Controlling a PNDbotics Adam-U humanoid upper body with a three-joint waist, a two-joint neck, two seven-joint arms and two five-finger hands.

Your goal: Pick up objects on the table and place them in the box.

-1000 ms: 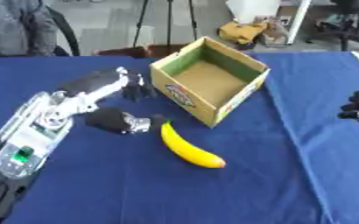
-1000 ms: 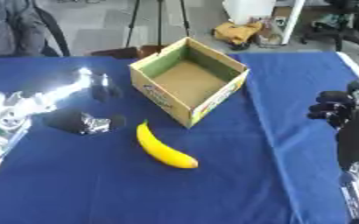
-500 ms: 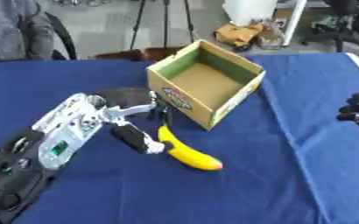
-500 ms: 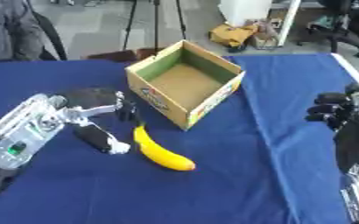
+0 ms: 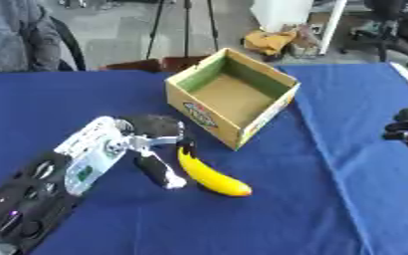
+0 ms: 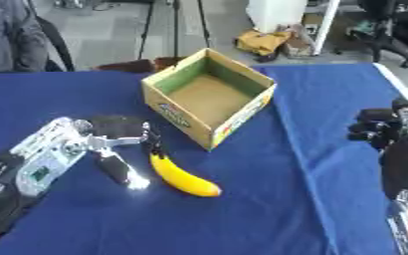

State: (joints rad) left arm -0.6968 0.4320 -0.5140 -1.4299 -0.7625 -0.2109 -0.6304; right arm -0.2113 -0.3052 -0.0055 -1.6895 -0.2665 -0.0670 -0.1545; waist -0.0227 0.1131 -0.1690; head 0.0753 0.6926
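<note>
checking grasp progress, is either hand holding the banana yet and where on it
Nothing is held yet. The left hand is open beside the banana, fingers near its stem end. The right hand hangs at the right edge, holding nothing.

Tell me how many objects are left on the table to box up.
1: a banana lies on the blue table, in front of the empty box, beside the left hand. Nothing else shows.

blue table (image 5: 312, 199), banana (image 5: 211, 175), open box (image 5: 232, 97)
</note>
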